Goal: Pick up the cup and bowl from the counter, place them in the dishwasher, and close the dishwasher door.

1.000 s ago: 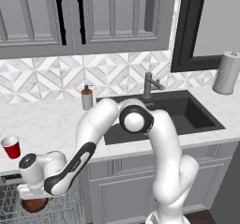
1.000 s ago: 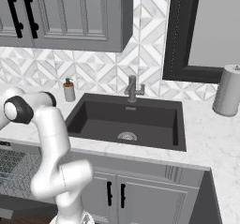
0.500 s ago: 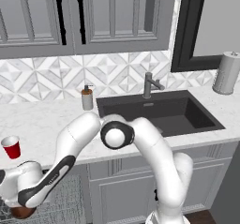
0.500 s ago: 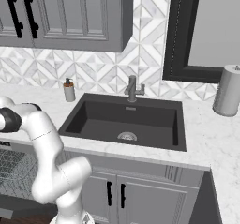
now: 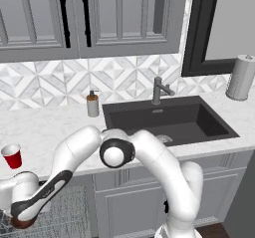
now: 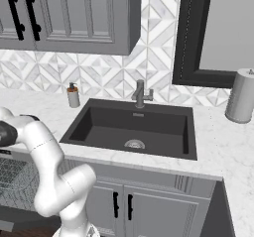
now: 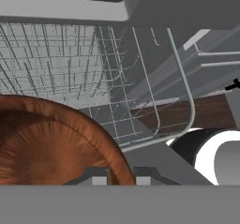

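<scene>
The white arm reaches far down to its left, below the edge of the long white marble-patterned counter (image 5: 45,127), so that its two-finger gripper (image 7: 117,177) hangs just over the grey wire rack (image 7: 70,68) of the open dishwasher. That low reach looks made to set the load down among the wires rather than drop it. The jaws stand nearly together, pinching the rim of the small round dark-brown wooden bowl (image 7: 51,145), which rides under the hand above the rack; from the left base view the bowl (image 5: 22,223) shows as a brown curve beneath the hand. Its inside is a warm reddish brown with fine streaks like grain, its rim thick and smooth. I judge the bowl not yet released. The small red tapered cup (image 5: 12,156) with its white rim stands upright on the counter near the left end, well apart from the black sink (image 5: 169,120), waiting its turn.
</scene>
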{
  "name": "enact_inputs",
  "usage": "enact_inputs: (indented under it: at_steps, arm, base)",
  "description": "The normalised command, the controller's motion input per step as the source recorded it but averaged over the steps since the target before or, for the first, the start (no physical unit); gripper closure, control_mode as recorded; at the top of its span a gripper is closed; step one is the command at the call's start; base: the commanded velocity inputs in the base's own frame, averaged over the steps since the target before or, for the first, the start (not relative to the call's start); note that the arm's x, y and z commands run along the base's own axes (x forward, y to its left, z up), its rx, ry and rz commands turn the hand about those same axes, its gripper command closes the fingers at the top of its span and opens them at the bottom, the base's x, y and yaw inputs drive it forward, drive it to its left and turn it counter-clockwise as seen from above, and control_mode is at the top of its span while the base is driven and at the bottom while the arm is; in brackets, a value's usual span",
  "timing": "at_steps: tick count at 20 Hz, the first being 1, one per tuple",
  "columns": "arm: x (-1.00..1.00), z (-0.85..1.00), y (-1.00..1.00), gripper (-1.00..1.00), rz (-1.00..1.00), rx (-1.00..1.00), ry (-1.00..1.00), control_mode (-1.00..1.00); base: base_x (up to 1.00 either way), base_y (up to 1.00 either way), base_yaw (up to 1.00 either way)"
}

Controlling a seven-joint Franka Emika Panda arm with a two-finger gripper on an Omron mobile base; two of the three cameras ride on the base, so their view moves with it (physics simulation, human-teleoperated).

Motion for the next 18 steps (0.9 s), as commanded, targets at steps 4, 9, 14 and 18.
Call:
enact_inputs:
  at_steps: [4, 9, 14, 18]
  arm:
    - [0.26, -0.23, -0.1, 1.0, 0.0, 0.02, -0.02, -1.0]
    - [0.13, -0.09, -0.1, 1.0, 0.0, 0.01, -0.02, -1.0]
    - [0.09, -0.33, -0.04, 1.0, 0.0, 0.0, 0.0, -1.0]
    - [0.01, -0.41, -0.14, 1.0, 0.0, 0.0, 0.0, -1.0]
  base:
    - [0.0, 0.0, 0.0]
    - [0.0, 0.0, 0.0]
    - [0.0, 0.0, 0.0]
    - [0.0, 0.0, 0.0]
